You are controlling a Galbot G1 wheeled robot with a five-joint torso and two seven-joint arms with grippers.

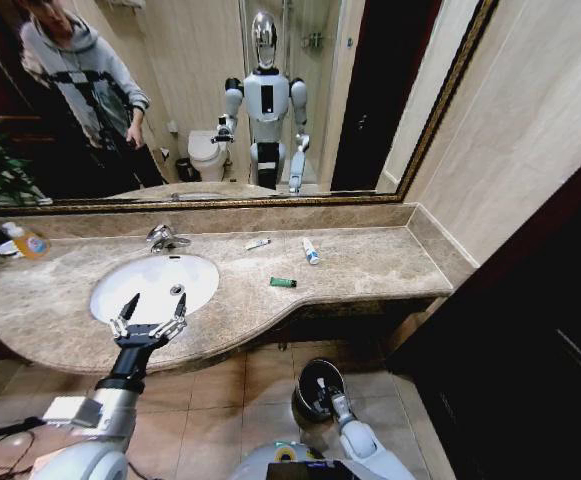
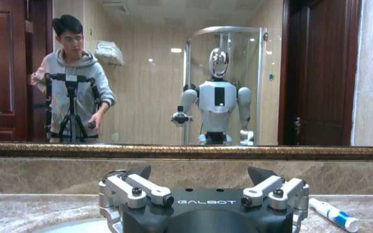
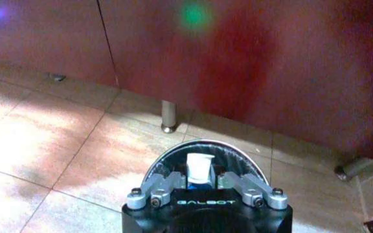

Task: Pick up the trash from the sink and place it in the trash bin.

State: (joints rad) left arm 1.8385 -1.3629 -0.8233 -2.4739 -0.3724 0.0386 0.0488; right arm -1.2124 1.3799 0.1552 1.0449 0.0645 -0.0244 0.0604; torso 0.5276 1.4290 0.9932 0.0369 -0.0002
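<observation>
Sink (image 1: 120, 300): white oval basin set in the left part of the marble counter (image 1: 370, 265), faucet (image 1: 165, 238) at its far rim.
Left gripper (image 1: 148, 320): over the near edge of the basin, fingers spread wide, holding nothing.
Right gripper (image 3: 198, 180): low over the trash bin (image 1: 315, 385) on the floor, fingers pinching a white tube (image 3: 199, 168) upright.
Trash on counter: small white tube (image 1: 258, 243), blue-marked tube (image 1: 311, 250), and green packet (image 1: 283, 282), all right of the basin.

Trash bin (image 1: 317, 392) below sink (image 1: 154, 287) counter
</observation>
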